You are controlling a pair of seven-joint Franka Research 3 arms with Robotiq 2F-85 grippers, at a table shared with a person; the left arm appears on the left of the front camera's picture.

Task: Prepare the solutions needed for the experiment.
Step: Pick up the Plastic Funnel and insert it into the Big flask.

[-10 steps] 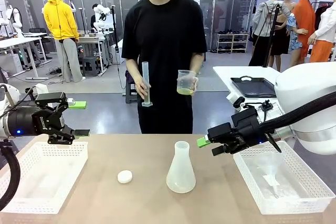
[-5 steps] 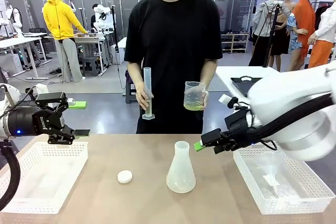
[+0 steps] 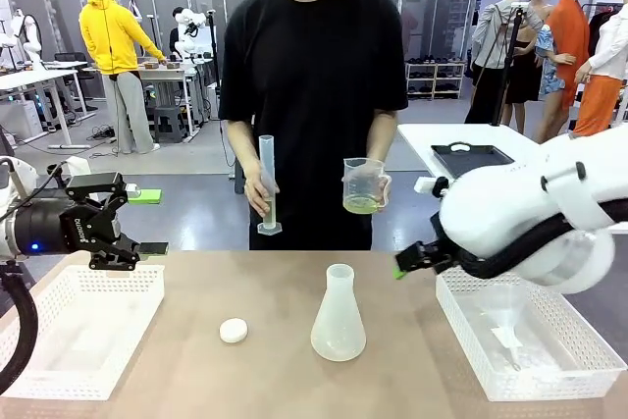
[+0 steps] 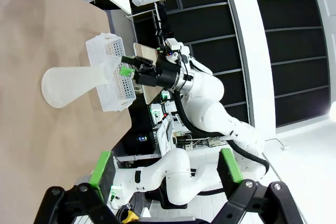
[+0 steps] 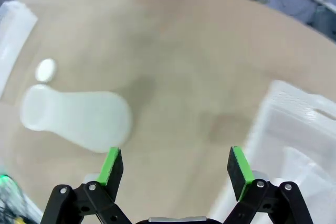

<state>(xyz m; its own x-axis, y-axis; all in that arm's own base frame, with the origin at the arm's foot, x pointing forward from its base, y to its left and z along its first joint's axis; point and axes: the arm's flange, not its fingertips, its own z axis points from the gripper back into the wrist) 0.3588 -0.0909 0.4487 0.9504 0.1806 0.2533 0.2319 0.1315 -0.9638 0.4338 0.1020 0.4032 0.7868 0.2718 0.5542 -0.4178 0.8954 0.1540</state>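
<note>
Across the table, a person holds a beaker (image 3: 363, 186) with the pale yellow-green solutions (image 3: 360, 205) in its bottom, and a tall graduated cylinder (image 3: 266, 183) in the other hand. An empty conical flask (image 3: 339, 313) stands mid-table, also seen lying sideways in frame as the flask (image 4: 71, 85) and the flask (image 5: 79, 116). My left gripper (image 3: 147, 222) hovers open over the left basket, its fingers (image 4: 102, 163) wide apart. My right gripper (image 3: 404, 267) hangs by the right basket, mostly hidden behind its arm; the right wrist view shows its gripper (image 5: 176, 163) open and empty over the tabletop.
A small white cap (image 3: 234, 331) lies left of the flask. A white basket (image 3: 83, 326) sits at the left. The right basket (image 3: 549, 365) holds a clear funnel (image 3: 505, 326). A black tray (image 3: 473, 160) rests on a table behind.
My right arm has swung round, and its gripper has turned and shifted a little right toward the right basket. The person has shifted slightly with the cylinder and beaker. My left arm is still.
</note>
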